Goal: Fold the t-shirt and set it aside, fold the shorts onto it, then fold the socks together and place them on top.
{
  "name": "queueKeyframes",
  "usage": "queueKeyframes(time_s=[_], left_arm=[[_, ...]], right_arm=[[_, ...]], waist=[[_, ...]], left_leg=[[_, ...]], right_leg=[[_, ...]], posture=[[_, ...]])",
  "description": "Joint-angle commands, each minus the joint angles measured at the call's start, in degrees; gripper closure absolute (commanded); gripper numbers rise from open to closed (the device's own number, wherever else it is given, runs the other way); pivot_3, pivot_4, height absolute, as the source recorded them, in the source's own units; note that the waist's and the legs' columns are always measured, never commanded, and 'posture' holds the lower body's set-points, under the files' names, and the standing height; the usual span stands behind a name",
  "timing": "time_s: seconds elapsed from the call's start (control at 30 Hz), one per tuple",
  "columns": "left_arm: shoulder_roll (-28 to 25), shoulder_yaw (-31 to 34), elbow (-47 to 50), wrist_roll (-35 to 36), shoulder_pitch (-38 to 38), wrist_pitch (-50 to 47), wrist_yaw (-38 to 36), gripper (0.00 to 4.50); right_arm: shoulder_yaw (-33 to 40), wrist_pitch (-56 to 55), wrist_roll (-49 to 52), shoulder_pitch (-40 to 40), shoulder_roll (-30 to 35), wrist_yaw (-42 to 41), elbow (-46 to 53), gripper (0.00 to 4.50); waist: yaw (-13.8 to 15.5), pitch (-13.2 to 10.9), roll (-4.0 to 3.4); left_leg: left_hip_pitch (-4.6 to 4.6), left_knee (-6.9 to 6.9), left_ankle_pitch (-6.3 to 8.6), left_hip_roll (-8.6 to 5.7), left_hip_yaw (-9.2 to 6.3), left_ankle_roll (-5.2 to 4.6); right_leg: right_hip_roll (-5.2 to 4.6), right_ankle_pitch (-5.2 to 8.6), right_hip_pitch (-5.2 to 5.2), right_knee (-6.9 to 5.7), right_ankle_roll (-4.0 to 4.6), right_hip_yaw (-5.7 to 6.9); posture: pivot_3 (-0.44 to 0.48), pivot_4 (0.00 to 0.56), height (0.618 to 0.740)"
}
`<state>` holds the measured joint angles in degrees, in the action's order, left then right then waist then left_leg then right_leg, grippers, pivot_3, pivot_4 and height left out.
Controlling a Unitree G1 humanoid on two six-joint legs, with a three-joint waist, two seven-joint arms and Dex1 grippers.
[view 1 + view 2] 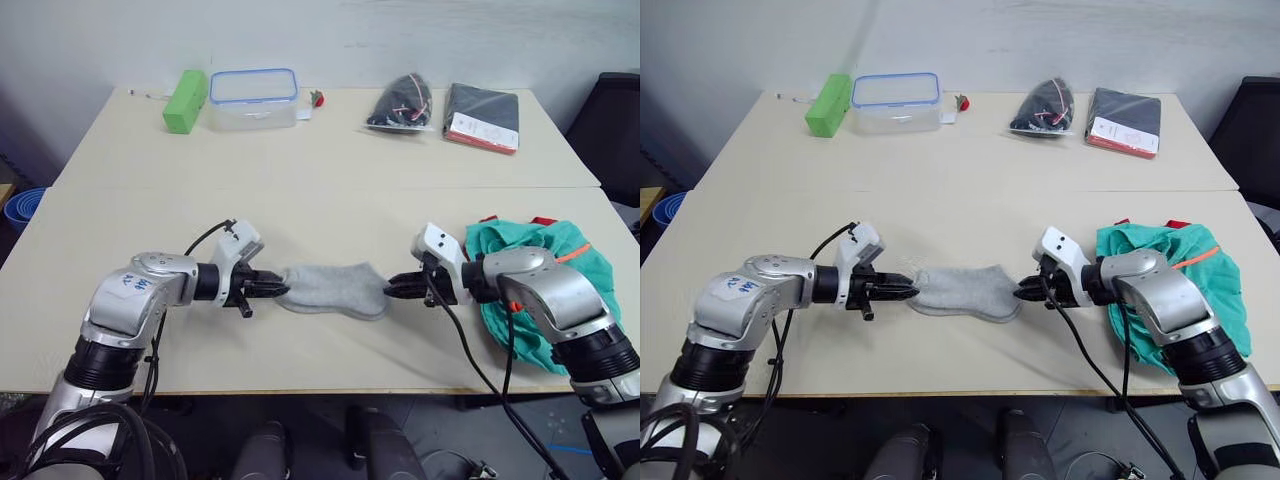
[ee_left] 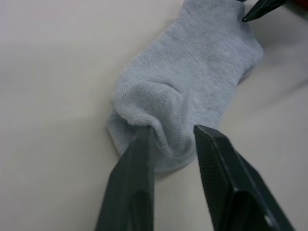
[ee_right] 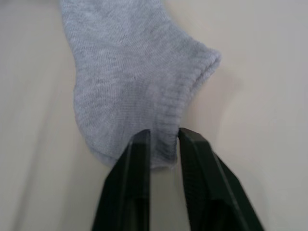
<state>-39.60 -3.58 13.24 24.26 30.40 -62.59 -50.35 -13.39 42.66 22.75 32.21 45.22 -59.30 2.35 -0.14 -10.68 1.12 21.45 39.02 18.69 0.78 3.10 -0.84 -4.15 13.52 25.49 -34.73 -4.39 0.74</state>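
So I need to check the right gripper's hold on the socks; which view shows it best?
The right wrist view: the right gripper has its fingers parted at the ribbed cuff edge of the socks. Both eye views show that spot small and side-on. The left wrist view catches just a fingertip at the far end.

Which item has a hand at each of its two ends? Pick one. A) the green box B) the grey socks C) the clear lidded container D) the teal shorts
B: the left hand and right hand each have parted fingers at an end of the grey socks on the table, while the teal shorts lie beside the right arm.
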Motion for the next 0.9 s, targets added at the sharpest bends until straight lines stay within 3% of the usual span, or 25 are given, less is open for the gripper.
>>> queueKeyframes(time_s=[0.03, 0.1, 0.23, 0.27, 0.33, 0.57, 0.63, 0.67, 0.9], left_arm=[[-3.3, 4.9, 4.1, 4.7, -0.2, -0.9, -2.6, 1.92], [-4.8, 7.9, 5.1, 7.6, 0.7, -0.6, -4.1, 1.27], [-3.6, 9.4, 3.9, 9.2, 4.3, 2.5, -3.3, 1.27], [-3.0, 8.4, 3.2, 8.9, 5.0, 3.4, -3.2, 1.25], [-1.6, 2.5, 0.9, 4.1, 5.9, 9.3, -2.7, 1.65], [2.2, -13.6, -8.8, -10.6, 7.7, 25.0, -2.2, 3.69], [3.2, -15.7, -10.0, -12.2, 7.4, 26.1, -2.6, 4.36], [3.2, -16.9, -10.6, -13.5, 7.2, 26.7, -2.7, 4.47], [1.8, -20.8, -13.5, -21.3, 4.8, 30.6, -1.9, 4.47]], right_arm=[[5.3, 0.6, 1.0, -0.3, 2.5, 0.3, 4.6, 2.1], [8.2, 2.1, 2.9, -0.5, 2.9, 0.7, 7.0, 1.4], [11.7, 6.1, 6.9, 0.1, 0.5, 2.8, 11.7, 1.4], [11.7, 6.8, 7.3, 0.3, -0.5, 3.7, 12.6, 1.6], [9.5, 7.5, 7.4, 1.2, -3.9, 6.0, 14.6, 1.99], [-1.8, 2.1, -2.6, 3.3, -13.3, 13.5, 11.4, 4.44], [-4.5, -0.3, -5.8, 3.0, -14.5, 14.7, 9.6, 4.5], [-6.0, -1.7, -7.8, 2.6, -14.6, 15.1, 8.6, 4.5], [-9.6, -8.7, -16.5, -3.8, -8.9, 14.2, 6.4, 4.5]], waist=[[-0.1, 0.0, 0.0], [0.0, 0.0, 0.0], [0.0, 0.0, 0.0], [0.0, 0.0, 0.0], [0.0, 0.0, 0.0], [0.0, 0.0, 0.0], [0.0, 0.0, 0.0], [0.0, 0.0, 0.0], [0.1, 0.0, 0.04]], left_leg=[[0.0, 0.0, 0.0, 0.0, 0.0, 0.0], [-0.01, -0.01, 0.01, 0.0, -0.01, 0.02], [-0.02, -0.01, 0.01, 0.0, -0.06, 0.05], [-0.02, -0.01, 0.01, 0.0, -0.06, 0.05], [-0.04, -0.01, 0.01, -0.02, -0.05, 0.05], [-0.03, -0.01, 0.0, -0.04, 0.08, 0.06], [-0.02, -0.01, 0.01, -0.04, 0.09, 0.05], [0.01, -0.01, 0.02, -0.03, 0.1, 0.04], [-0.06, 0.01, 0.05, -0.05, 0.18, -0.03]], right_leg=[[-0.01, 0.0, 0.0, 0.03, 0.0, 0.03], [-0.01, 0.02, 0.01, 0.03, 0.03, 0.05], [-0.04, 0.03, -0.01, 0.03, 0.05, 0.13], [-0.04, 0.03, -0.02, 0.03, 0.05, 0.14], [-0.04, 0.03, -0.03, 0.01, 0.05, 0.13], [0.38, 0.03, 0.05, -0.1, 0.04, 0.15], [0.43, 0.03, 0.05, -0.09, 0.04, 0.16], [0.43, 0.02, 0.07, -0.09, 0.04, 0.17], [0.42, 0.02, 0.0, -0.1, 0.03, 0.17]], posture=[[0.0, 0.15, 0.74], [0.0, 0.15, 0.74], [0.0, 0.15, 0.74], [0.0, 0.15, 0.74], [0.0, 0.15, 0.74], [0.0, 0.15, 0.74], [0.0, 0.15, 0.74], [0.0, 0.15, 0.74], [0.0, 0.15, 0.74]])
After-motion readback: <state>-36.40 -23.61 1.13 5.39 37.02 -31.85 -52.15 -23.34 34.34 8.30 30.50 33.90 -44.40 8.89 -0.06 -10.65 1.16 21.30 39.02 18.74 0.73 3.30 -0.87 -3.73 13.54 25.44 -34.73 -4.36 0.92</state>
